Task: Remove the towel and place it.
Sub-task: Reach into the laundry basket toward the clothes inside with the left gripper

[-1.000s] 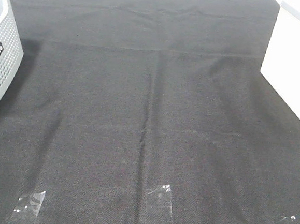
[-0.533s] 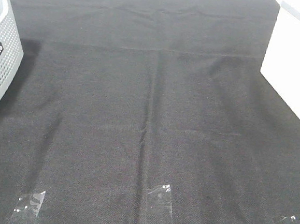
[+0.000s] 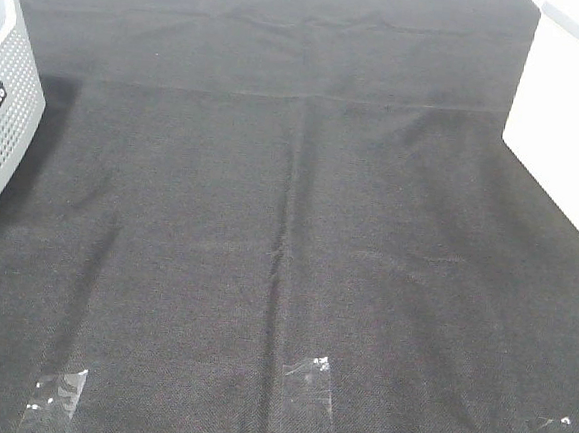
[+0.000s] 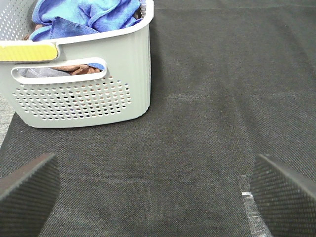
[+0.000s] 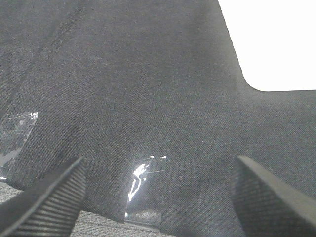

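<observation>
Royal-blue microfibre towel (image 4: 94, 15) lies crumpled in soft folds inside the grey perforated basket (image 4: 84, 98); left gripper (image 4: 155, 190) and right gripper (image 5: 158, 192) both gape wide, holding nothing.

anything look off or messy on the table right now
Nothing spilled or damaged. The blue towel lies crumpled in the grey basket, above a brown cloth. The black table covering shows fold creases, with clear tape patches along its near edge.
</observation>
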Robot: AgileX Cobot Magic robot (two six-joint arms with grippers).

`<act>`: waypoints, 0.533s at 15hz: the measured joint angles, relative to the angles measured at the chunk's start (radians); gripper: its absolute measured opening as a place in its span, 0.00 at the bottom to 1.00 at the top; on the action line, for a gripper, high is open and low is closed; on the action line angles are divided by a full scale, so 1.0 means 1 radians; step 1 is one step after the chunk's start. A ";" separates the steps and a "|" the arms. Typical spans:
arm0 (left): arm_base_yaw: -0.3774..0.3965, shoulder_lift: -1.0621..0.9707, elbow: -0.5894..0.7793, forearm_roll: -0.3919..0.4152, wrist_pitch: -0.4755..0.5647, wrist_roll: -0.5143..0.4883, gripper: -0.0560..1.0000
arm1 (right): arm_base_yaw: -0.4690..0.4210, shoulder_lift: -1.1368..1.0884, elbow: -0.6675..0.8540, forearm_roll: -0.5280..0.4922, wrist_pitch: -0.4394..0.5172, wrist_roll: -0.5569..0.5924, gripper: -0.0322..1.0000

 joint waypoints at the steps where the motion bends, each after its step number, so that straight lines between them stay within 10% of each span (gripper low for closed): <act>1: 0.000 0.000 0.000 0.000 0.000 0.000 0.99 | 0.000 0.000 0.000 0.000 0.000 0.000 0.78; 8: 0.000 0.089 -0.095 -0.013 0.037 0.173 0.98 | 0.000 0.000 0.000 0.000 0.000 0.000 0.78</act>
